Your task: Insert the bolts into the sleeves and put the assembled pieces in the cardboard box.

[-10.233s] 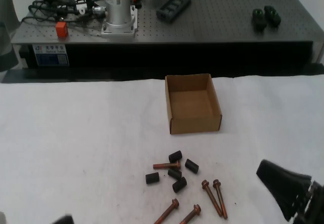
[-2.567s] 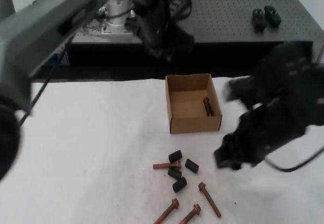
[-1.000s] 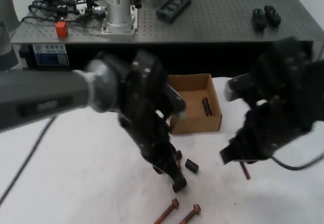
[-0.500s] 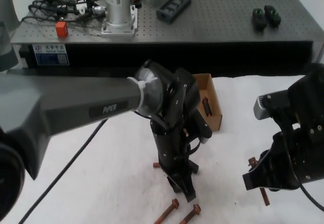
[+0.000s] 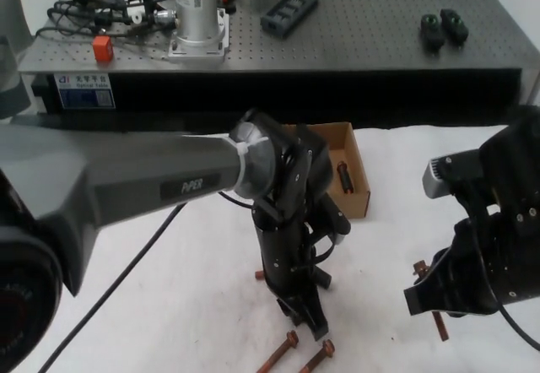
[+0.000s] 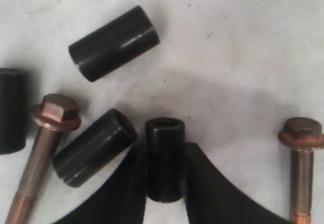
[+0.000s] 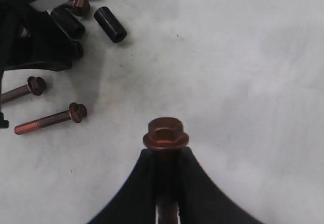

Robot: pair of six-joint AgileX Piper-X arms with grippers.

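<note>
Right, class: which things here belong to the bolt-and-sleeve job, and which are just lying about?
Job: left gripper with gripped sleeve; right gripper with gripped bolt; loose sleeves; loose bolts; cardboard box; assembled piece inside it.
Lying about: black tray, orange block, two black knobs, silver post, all on the back bench.

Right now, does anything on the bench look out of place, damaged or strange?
Nothing stands out. The left gripper is shut on one sleeve, the right gripper on a bolt. The other bolts and sleeves lie loose on the white cloth, and one piece lies inside the cardboard box.
</note>
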